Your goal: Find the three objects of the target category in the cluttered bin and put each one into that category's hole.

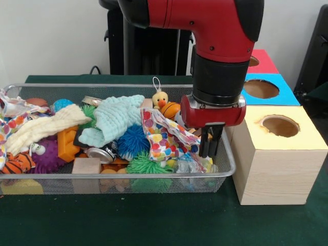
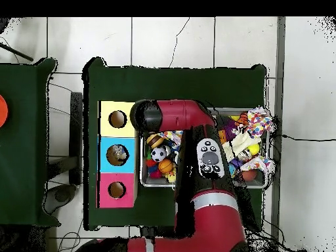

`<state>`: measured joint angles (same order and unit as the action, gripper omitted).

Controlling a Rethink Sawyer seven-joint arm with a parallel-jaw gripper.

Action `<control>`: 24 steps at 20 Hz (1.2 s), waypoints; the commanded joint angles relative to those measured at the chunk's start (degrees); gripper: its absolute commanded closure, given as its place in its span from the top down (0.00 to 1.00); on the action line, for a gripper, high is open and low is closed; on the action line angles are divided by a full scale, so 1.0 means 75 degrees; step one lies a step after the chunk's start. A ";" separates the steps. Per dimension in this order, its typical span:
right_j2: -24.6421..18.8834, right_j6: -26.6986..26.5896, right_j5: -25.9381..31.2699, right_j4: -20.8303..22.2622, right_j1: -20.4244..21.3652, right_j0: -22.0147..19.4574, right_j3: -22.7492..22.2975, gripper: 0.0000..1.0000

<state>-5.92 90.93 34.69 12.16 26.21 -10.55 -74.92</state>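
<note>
A wire mesh bin holds a heap of toys and cloths. My gripper hangs low in the bin's right end, beside a polka-dot cloth and just inside the wall nearest the boxes. A yellow duck and an orange basketball toy lie behind the cloth. Blue, green and purple spiky balls sit in the pile. Three boxes with holes stand beside the bin: yellow, blue, red. Seen from overhead, the arm covers the gripper.
A light-blue cloth, a cream cloth, a tin can, a wooden block and an orange block fill the bin's left and middle. The overhead view shows a soccer ball near the boxes and something inside the blue box's hole.
</note>
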 commanded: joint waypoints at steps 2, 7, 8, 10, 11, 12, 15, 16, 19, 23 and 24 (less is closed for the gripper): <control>-0.0139 0.0815 -0.0033 0.0038 -0.0644 -0.0103 -0.0182 0.00; -0.0151 0.0838 -0.0139 0.0027 -0.0685 -0.0129 -0.0233 0.00; -0.0145 0.0842 -0.0107 0.0020 -0.0693 -0.0116 -0.0216 0.00; -0.0126 0.0842 0.0002 0.0003 -0.0709 -0.0087 -0.0165 0.00; -0.0114 0.0833 0.0086 -0.0004 -0.0724 -0.0072 -0.0123 0.00; -0.0126 0.0843 0.0082 -0.0022 -0.0723 -0.0075 -0.0130 0.00; -0.0215 0.0835 -0.0028 -0.0073 -0.0713 -0.0149 -0.0238 0.00; -0.0303 0.0823 -0.0177 -0.0104 -0.0693 -0.0226 -0.0348 1.00; -0.0118 0.0847 0.0389 -0.0111 -0.0722 -0.0056 -0.0080 1.00; -0.0171 0.0882 0.0040 -0.0081 -0.0791 -0.0090 -0.0144 1.00; -0.0181 0.0865 -0.0060 -0.0055 -0.0817 -0.0116 -0.0158 1.00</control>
<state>-5.93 90.93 34.68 12.23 22.18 -10.53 -74.90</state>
